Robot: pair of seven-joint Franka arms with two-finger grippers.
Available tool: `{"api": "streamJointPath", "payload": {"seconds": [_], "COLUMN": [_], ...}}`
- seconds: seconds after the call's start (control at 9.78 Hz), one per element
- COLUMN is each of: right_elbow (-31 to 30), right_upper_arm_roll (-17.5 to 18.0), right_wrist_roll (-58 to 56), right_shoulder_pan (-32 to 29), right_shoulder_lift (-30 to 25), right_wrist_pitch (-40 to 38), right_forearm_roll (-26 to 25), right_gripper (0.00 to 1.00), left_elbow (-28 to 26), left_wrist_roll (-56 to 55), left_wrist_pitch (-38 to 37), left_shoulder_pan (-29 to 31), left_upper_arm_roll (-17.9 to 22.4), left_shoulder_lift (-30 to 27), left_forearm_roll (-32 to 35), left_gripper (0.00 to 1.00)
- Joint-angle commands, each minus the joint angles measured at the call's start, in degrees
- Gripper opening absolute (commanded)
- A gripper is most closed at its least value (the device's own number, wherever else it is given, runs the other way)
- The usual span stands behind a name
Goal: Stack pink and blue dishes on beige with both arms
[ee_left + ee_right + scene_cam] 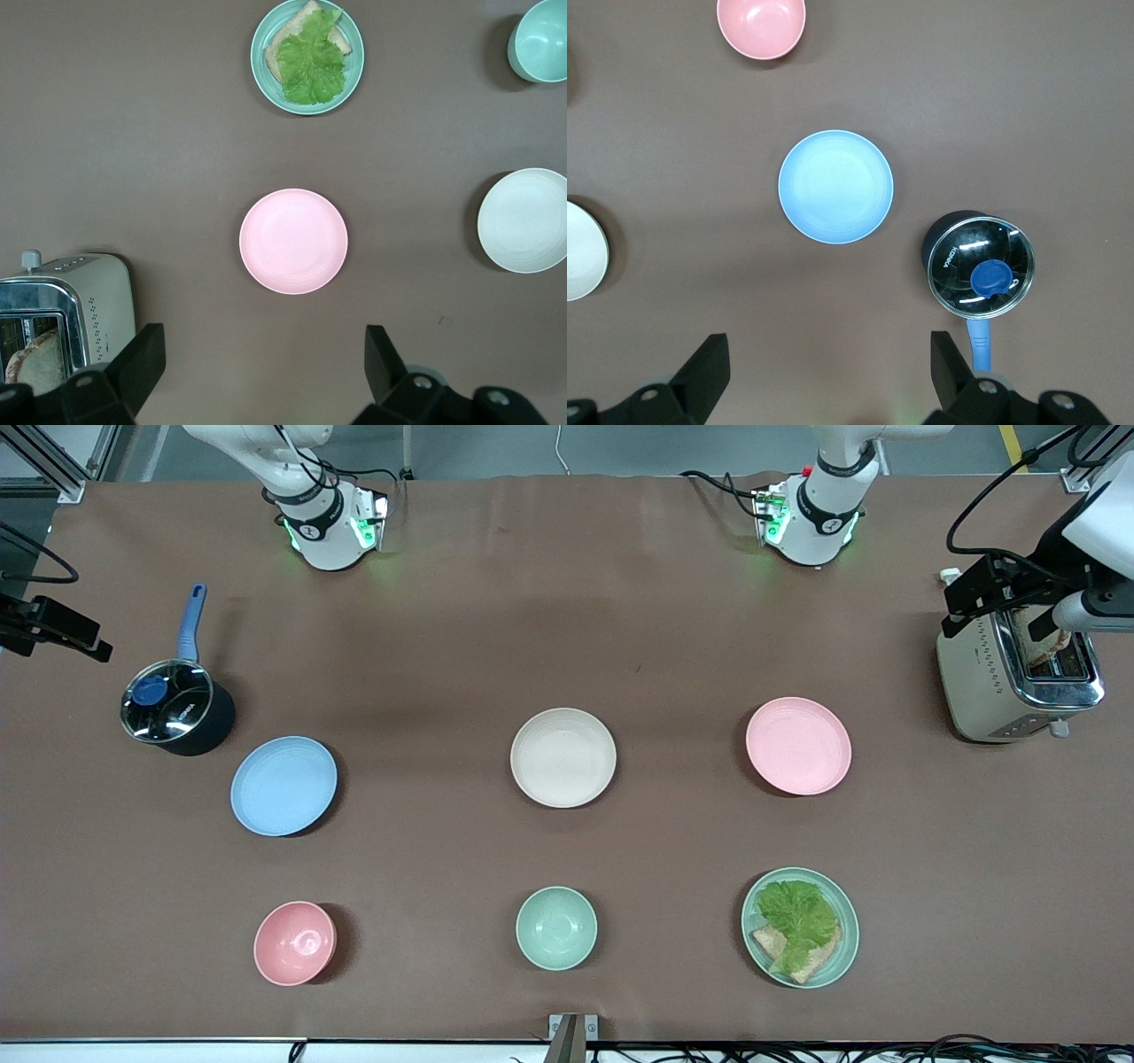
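The beige plate [563, 757] lies mid-table, with its edge showing in both wrist views [525, 220] [580, 251]. Toward the left arm's end lies the pink plate [798, 745] [293, 240]. The blue plate [283, 785] [835, 186] lies toward the right arm's end. All three are bare and apart. My left gripper [263, 359] hangs open high over bare table beside the pink plate. My right gripper [830, 363] hangs open high over bare table beside the blue plate. Neither holds anything. The front view shows the arms' bases and both grippers.
A lidded dark pot [173, 707] with a blue handle stands by the blue plate. A toaster [1019, 673] with bread stands at the left arm's end. Nearer the front camera are a pink bowl [295, 942], a mint bowl [556, 927] and a mint plate [846, 948] holding lettuce and bread.
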Motion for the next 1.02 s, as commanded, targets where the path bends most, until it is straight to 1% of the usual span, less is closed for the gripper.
{"api": "streamJointPath", "payload": {"seconds": [0.0, 0.2, 0.31, 0.41, 0.51, 0.61, 0.72, 0.82, 0.92], "right_elbow": [-0.70, -0.70, -0.79, -0.79, -0.79, -2.44, -6.63, -13.46, -18.75], "right_upper_arm_roll": [0.56, 0.21, -0.92, -1.02, -0.93, -0.93, -1.28, -2.33, -3.73], "right_wrist_roll": [-0.52, -0.34, -0.43, -1.04, -1.39, -1.83, -4.71, -9.00, -10.09], "right_shoulder_pan": [-0.98, -0.98, -0.64, -0.37, -0.20, -0.45, -0.89, -0.90, -0.64], "right_shoulder_lift": [-0.66, -0.57, -0.49, -0.22, 1.26, 2.23, 2.94, 3.55, 4.17], "right_wrist_pitch": [-0.09, -0.17, 0.00, 0.78, 2.45, 2.81, 6.03, 14.16, 21.11], "right_forearm_roll": [-0.70, -0.43, -0.26, -1.04, -1.05, -0.70, 0.00, 0.18, 1.57], "right_gripper": [1.00, 1.00, 1.00, 1.00, 1.00, 1.00, 1.00, 1.00, 1.00], "left_elbow": [-2.23, -1.88, -2.05, -1.88, -2.14, -3.53, -5.98, -10.53, -15.54], "left_wrist_roll": [-0.70, -0.52, -0.26, 0.79, 0.71, 0.80, 0.80, 0.97, 3.06], "left_wrist_pitch": [-0.32, -0.23, -0.23, 0.11, 1.08, 1.95, 4.14, 9.03, 13.00], "left_shoulder_pan": [-0.33, -0.33, -0.33, -0.15, -0.06, 0.11, 0.03, 0.29, 0.29], "left_upper_arm_roll": [0.04, 0.13, 0.22, 0.48, 0.66, 0.57, 0.57, 0.66, 1.27], "left_shoulder_lift": [-0.37, 0.24, 0.85, 1.21, 1.56, 2.09, 2.44, 2.36, 2.44], "left_forearm_roll": [1.19, 1.19, 1.19, 1.02, 0.58, 0.31, 0.23, 0.22, -0.30], "left_gripper": [0.99, 0.99, 1.00, 1.00, 0.99, 0.99, 0.99, 0.99, 1.00]}}
